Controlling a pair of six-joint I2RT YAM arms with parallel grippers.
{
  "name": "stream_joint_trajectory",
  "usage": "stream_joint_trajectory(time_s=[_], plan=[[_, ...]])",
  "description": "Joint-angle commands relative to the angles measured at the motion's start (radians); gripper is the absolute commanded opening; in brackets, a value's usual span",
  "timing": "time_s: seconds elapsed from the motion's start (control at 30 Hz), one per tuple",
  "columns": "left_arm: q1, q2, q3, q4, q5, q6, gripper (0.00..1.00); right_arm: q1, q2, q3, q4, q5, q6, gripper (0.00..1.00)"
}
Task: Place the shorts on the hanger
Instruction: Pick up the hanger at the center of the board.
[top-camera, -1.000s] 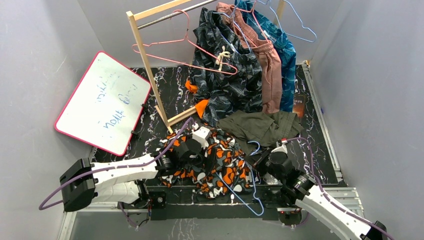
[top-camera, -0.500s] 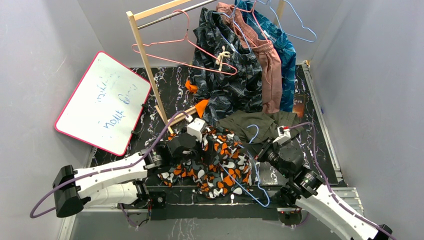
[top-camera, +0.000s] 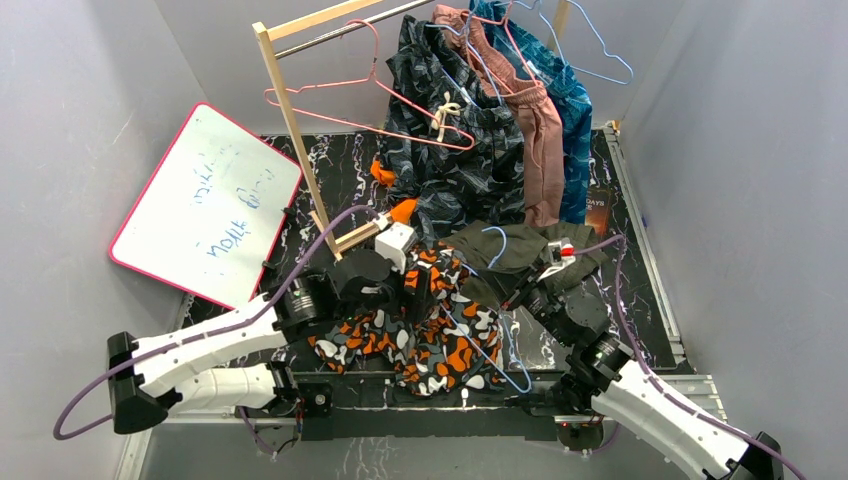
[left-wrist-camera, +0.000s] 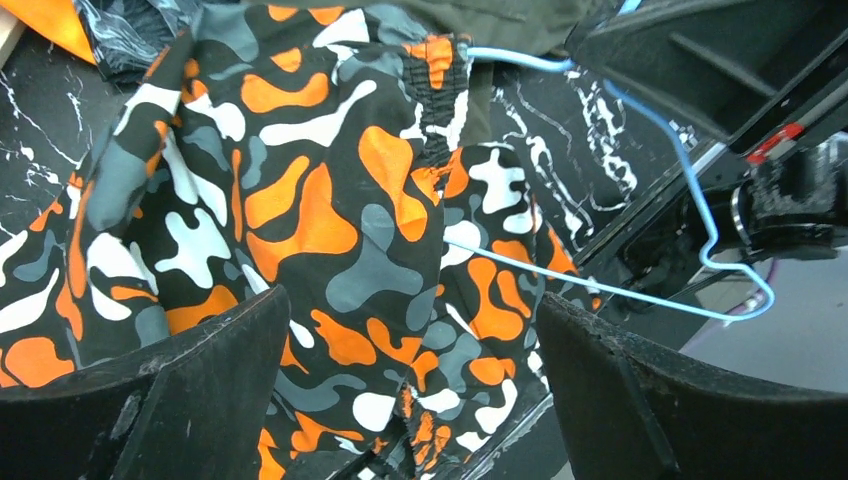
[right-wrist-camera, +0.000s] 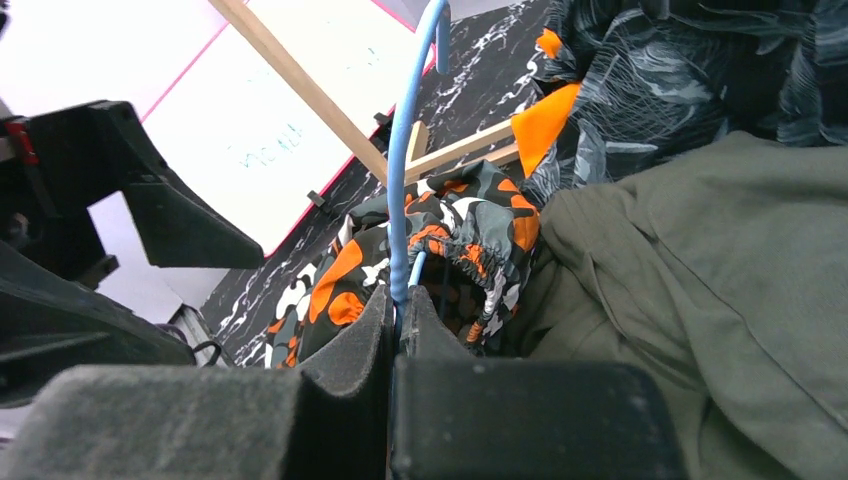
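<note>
L: left gripper (left-wrist-camera: 412, 300) hovering with fingers spread wide over shorts (top-camera: 420, 325) | R: right gripper (right-wrist-camera: 397, 310) clamping hanger (right-wrist-camera: 401, 200) below its hook | shorts lying bunched on worktop (top-camera: 340, 180) between arms, hanger wire crossing their right side | hook rising above olive shorts (top-camera: 525, 255)

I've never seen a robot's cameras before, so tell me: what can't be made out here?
Writing on the whiteboard: top view, too small and faint to read.
Lower part of the hanger: right wrist view, hidden behind the right gripper clamping it.
A stretch of hanger wire: left wrist view, covered by the shorts.
</note>
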Motion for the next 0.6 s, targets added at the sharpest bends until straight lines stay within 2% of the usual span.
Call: stream_joint_trajectory(time_s=[0.0, 0.1, 0.27, 0.37, 0.57], plan=[[-0.011, 0.072, 0.047, -0.054, 0.020, 0.067, 0.91, -0.003, 0.049, -0.012, 0.233, -0.041, -0.046, 0.00], [-0.017, 0.139, 0.071, -0.013, -0.004, 0.138, 0.83, -0.003, 0.070, -0.016, 0.262, -0.045, -0.041, 0.00], [-0.032, 0.259, 0.132, 0.019, -0.039, 0.178, 0.56, -0.004, 0.089, -0.024, 0.285, -0.043, -0.029, 0.00], [-0.045, 0.287, 0.155, 0.051, -0.059, 0.184, 0.54, -0.003, 0.096, -0.026, 0.289, -0.045, -0.027, 0.00], [-0.084, 0.271, 0.202, 0.054, -0.098, 0.179, 0.61, -0.003, 0.092, -0.028, 0.285, -0.035, -0.029, 0.00]])
